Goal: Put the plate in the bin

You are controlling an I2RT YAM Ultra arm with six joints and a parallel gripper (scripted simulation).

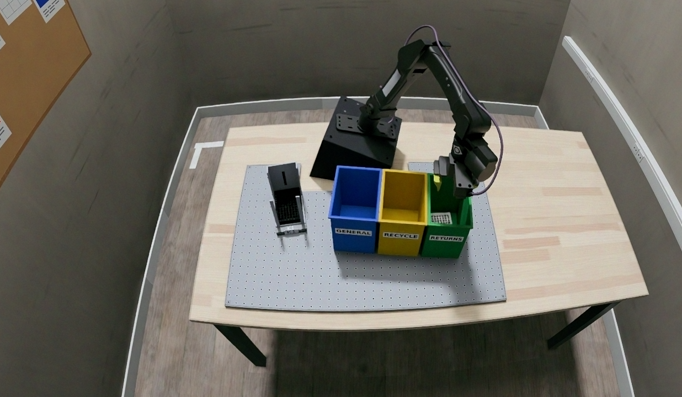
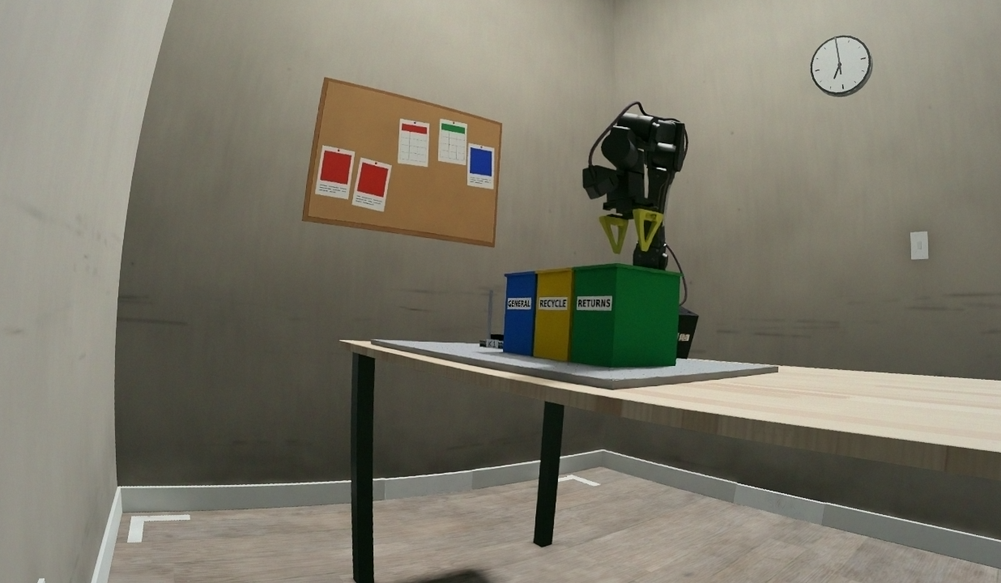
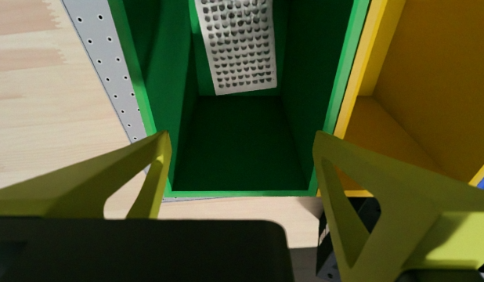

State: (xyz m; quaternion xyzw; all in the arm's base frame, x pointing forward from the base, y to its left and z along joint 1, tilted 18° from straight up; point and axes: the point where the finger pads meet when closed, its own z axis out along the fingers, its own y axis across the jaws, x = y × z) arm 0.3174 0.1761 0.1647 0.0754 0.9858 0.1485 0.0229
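A white 96-well plate (image 1: 440, 217) (image 3: 238, 47) leans inside the green bin labelled RETURNS (image 1: 447, 242) (image 2: 624, 319) (image 3: 148, 78), against its front wall. The bin stands upright at the right end of the row. My gripper (image 2: 632, 233) (image 3: 242, 140) is open and empty, with yellow fingers, hanging above the back rim of the green bin. The black stack rack K1 (image 1: 284, 178) stands on the left of the mat, and a dark plate (image 1: 288, 211) sits in it.
A blue bin GENERAL (image 1: 354, 232) (image 2: 519, 315) and a yellow bin RECYCLE (image 1: 401, 236) (image 2: 554, 315) (image 3: 422, 59) stand upright, touching, left of the green one. All rest on a grey perforated mat (image 1: 293, 276) on the wooden table (image 1: 555, 212). The arm's black base (image 1: 353, 143) stands behind the bins.
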